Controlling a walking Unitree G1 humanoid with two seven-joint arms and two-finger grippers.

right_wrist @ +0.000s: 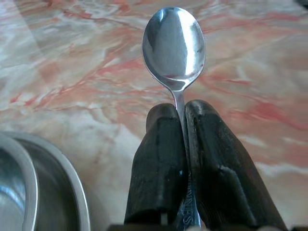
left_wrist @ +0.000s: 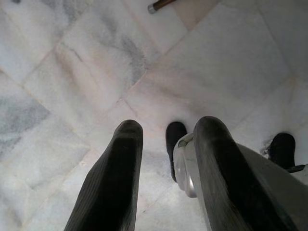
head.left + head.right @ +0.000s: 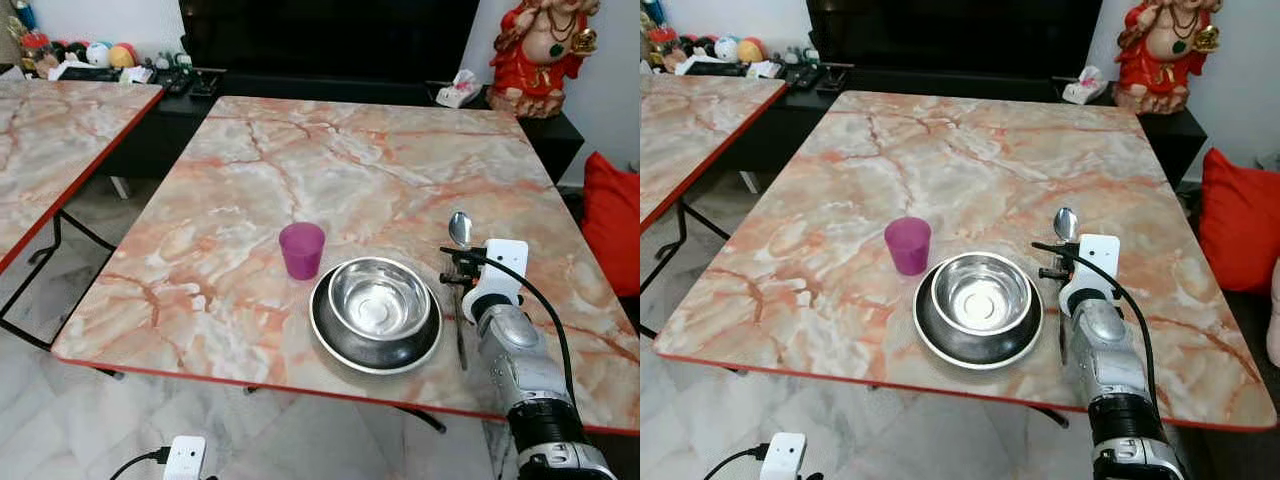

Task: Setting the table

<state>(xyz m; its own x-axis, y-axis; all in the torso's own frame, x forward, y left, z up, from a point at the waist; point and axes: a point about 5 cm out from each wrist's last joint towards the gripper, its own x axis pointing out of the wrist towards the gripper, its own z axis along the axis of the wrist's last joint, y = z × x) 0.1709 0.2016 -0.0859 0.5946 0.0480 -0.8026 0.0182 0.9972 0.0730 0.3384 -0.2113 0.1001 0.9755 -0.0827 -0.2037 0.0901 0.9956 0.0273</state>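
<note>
Our right gripper (image 1: pixel 182 120) pinches the spoon (image 1: pixel 174 45) by its neck, beside the bowl (image 3: pixel 379 298); light, stiff, slippery steel, we judge. Our left gripper (image 2: pixel 166 144) hangs open.

Right arm (image 3: pixel 525 375) reaches forward over the table's near right part, silver forearm angled up from the lower right, white wrist module at its end. Right gripper (image 1: pixel 184 120) has both black fingers (image 1: pixel 161 159) pressed together on a spoon (image 1: pixel 174 45) handle, bowl of the spoon sticking out past the tips. Left gripper (image 2: pixel 166 132) hangs low pointing down at the floor, its two black fingers (image 2: pixel 115 178) held apart with nothing between them.
</note>
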